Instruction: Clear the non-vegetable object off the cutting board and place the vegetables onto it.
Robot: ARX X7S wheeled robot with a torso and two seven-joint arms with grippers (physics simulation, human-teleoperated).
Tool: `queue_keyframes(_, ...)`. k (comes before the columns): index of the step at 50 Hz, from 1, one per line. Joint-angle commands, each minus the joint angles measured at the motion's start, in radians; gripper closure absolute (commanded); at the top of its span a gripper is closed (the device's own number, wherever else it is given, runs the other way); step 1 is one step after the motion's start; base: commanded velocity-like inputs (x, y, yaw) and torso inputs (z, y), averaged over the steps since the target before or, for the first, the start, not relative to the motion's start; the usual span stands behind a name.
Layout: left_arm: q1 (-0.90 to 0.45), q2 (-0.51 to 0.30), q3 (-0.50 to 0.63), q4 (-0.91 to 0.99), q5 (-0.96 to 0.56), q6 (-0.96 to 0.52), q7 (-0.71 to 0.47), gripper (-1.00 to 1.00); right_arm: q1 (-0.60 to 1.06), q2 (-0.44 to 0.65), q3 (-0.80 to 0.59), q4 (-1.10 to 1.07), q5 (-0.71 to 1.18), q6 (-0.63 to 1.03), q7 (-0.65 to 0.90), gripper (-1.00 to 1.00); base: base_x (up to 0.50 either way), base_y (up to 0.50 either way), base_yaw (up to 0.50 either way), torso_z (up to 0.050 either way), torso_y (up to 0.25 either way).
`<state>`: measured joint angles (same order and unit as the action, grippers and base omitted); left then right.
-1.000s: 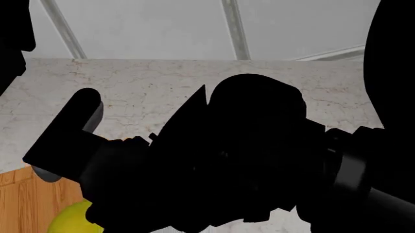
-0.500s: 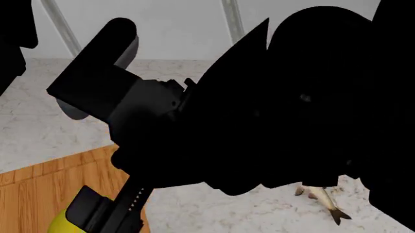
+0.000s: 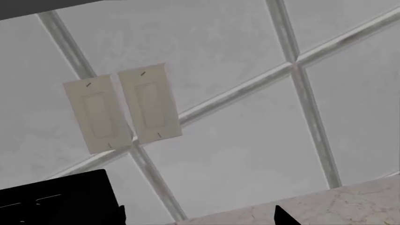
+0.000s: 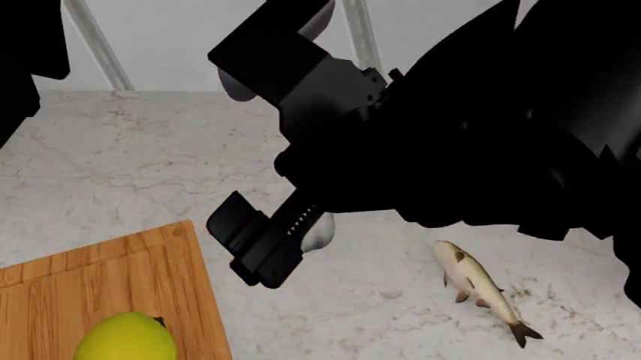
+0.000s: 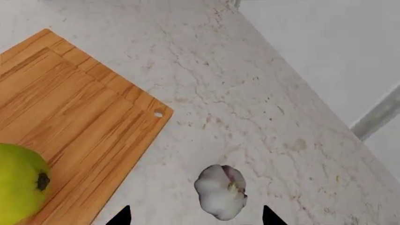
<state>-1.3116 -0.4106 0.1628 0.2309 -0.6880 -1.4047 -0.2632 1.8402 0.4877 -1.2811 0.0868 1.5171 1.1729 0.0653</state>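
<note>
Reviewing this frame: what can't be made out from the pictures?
- Garlic bulb: mostly hidden in the head view, behind the dark gripper.
- Cutting board and yellow-green vegetable: cut by the head view's edges.
- Fish: head view only.
- Left gripper: its wrist view shows mostly wall.
- Right gripper: only fingertips show.

A marbled counter (image 4: 120,165) is backed by a grey panelled wall (image 3: 237,42) crossed by pale strips (image 3: 300,93). Two cream switch plates (image 3: 122,108) are mounted on it side by side.

One fish (image 4: 476,289), one yellow-green fruit (image 4: 124,339), one garlic bulb (image 5: 220,191), one cutting board (image 5: 81,117).
</note>
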Motion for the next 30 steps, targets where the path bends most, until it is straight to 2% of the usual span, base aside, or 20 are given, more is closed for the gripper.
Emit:
queue_keyframes(1,0.005,0.019,-0.022,-0.005,0.006,0.007,0.026,-1.00,-0.044,-0.020,-0.014,0.073,-0.122,-0.070,-0.061,-1.00,0.00,0.00,0.00,0.000,0.000)
queue_keyframes(30,0.002,0.010,-0.018,-0.004,-0.011,0.005,0.010,-1.00,-0.141,-0.117,-0.068,0.316,-0.253,-0.214,-0.188,-1.00,0.00,0.00,0.00,0.000,0.000)
